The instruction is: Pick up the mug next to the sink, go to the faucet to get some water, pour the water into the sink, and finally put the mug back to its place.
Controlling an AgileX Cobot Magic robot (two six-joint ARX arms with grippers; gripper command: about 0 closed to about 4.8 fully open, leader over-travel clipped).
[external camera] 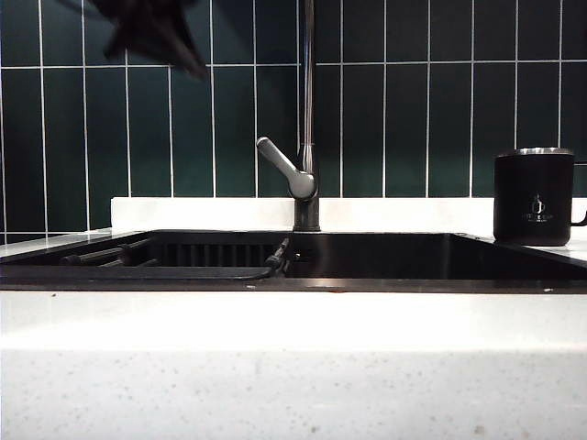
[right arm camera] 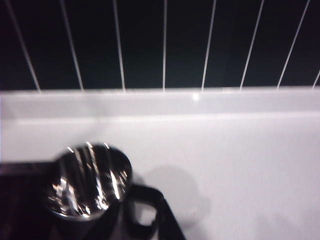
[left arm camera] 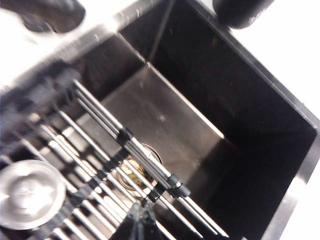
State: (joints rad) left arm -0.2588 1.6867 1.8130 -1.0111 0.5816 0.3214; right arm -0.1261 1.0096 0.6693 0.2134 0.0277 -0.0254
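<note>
mug (external camera: 535, 197): stands upright on the white surface (external camera: 293, 357), right of the sink (external camera: 385, 252), nothing holds it | faucet (external camera: 308, 110): behind the sink | left pincer (external camera: 151, 32): up high at left, blurry, pressed together, empty | right pincer: out of sight, cannot tell

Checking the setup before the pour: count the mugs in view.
1. The black mug stands on the white counter, right of the sink. Others may sit outside these views.
</note>
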